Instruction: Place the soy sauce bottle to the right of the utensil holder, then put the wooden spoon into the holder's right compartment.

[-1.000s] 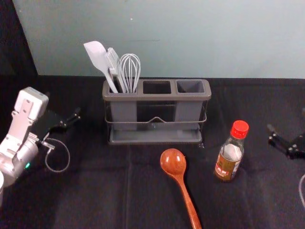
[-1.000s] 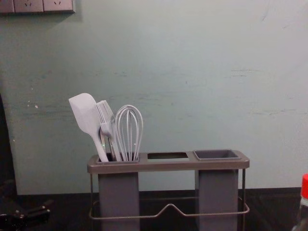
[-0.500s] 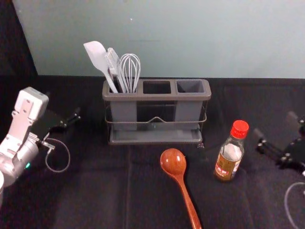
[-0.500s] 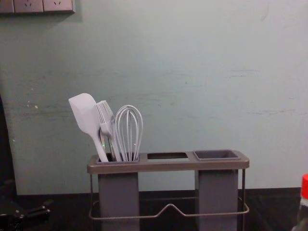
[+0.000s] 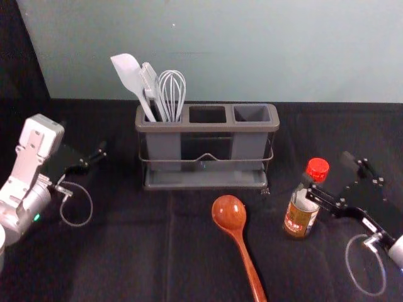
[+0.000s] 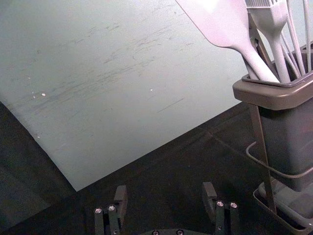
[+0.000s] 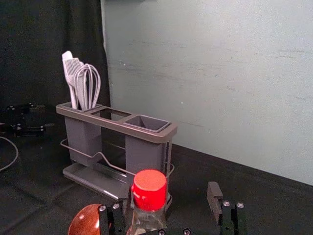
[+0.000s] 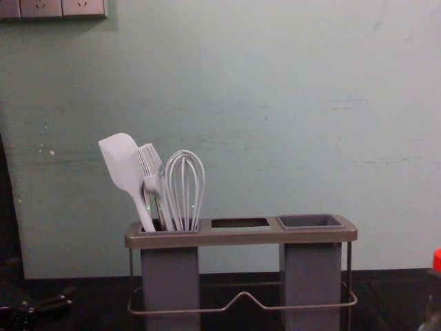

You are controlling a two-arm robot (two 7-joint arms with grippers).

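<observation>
Well, right gripper (image 5: 326, 170) angled by bottle (image 5: 298, 220), left gripper (image 5: 86, 141) near holder (image 5: 208, 128), all fingers (image 7: 213, 197) apart.

Spatula (image 5: 129, 74), brush (image 5: 149, 78) and whisk (image 5: 171, 91) near back edge of the black-covered bench (image 5: 113, 258)

The three stand close together, left of the middle; the spatula leans leftward. Behind is a scuffed wall (image 8: 275, 103), with sockets (image 8: 41, 7) high at left and a dark curtain (image 7: 49, 29).

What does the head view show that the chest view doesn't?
Head view: wooden spoon, bottom tray of the utensil holder, both open jaws of the right gripper by the soy sauce bottle.
Chest view: wall sockets.
Both: holder, spatula, brush, whisk, red bottle cap, parked left gripper.
</observation>
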